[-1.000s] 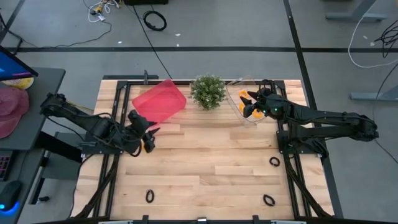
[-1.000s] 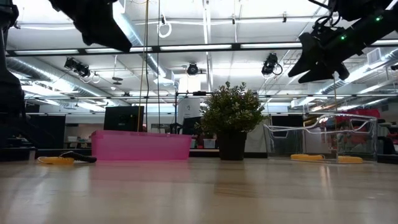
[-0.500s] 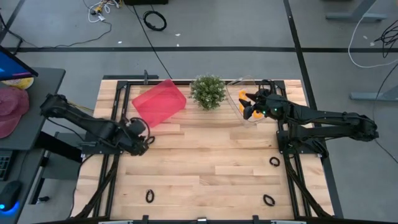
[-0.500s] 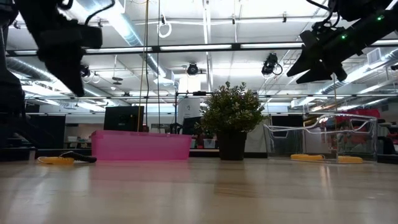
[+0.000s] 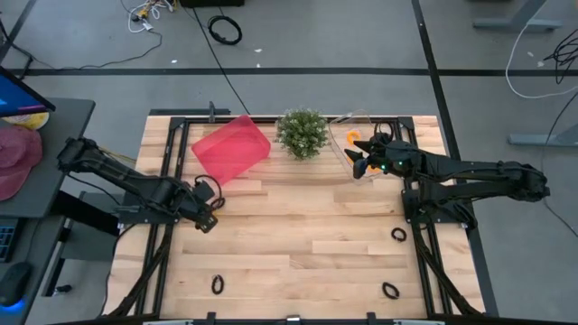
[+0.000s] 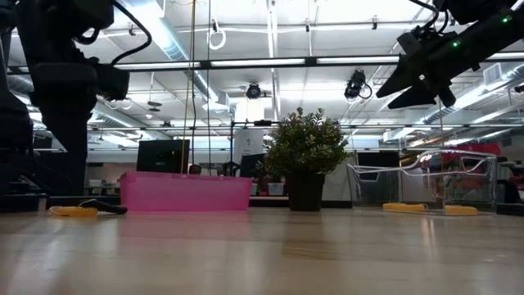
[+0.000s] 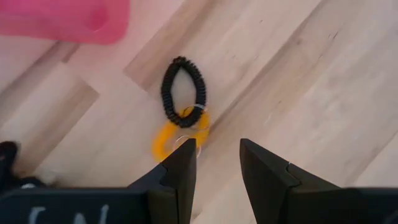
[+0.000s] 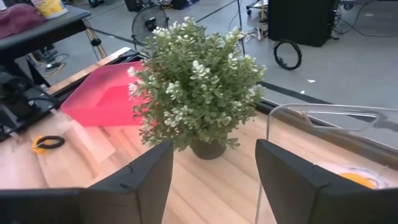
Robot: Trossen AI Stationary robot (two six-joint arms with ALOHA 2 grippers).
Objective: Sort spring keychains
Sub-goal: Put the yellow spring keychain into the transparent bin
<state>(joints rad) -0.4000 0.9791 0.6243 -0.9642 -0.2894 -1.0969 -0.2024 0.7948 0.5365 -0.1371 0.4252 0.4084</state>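
High view: orange keychains (image 5: 353, 147) sit in the clear bin (image 5: 361, 173); three black ones (image 5: 398, 235) remain on the table, plus a black-and-orange pair (image 7: 182, 121) under the left gripper (image 7: 217, 163), whose fingers are parted and empty. The right gripper (image 5: 359, 155) is wide open and empty too.

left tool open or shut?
Open: the left tool's fingers stand apart, empty, above the orange-yellow spring keychain.

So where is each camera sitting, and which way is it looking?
High view: above the table, looking straight down; both arms show, left gripper and right gripper.
Low view: at tabletop height, looking level across to the room; arms hang in from above.
Left wrist view: on the left arm, looking down past its open fingers at two keychains.
Right wrist view: on the right arm, facing the potted plant.
Shared: plant and pink bin show in high, low and right wrist views.
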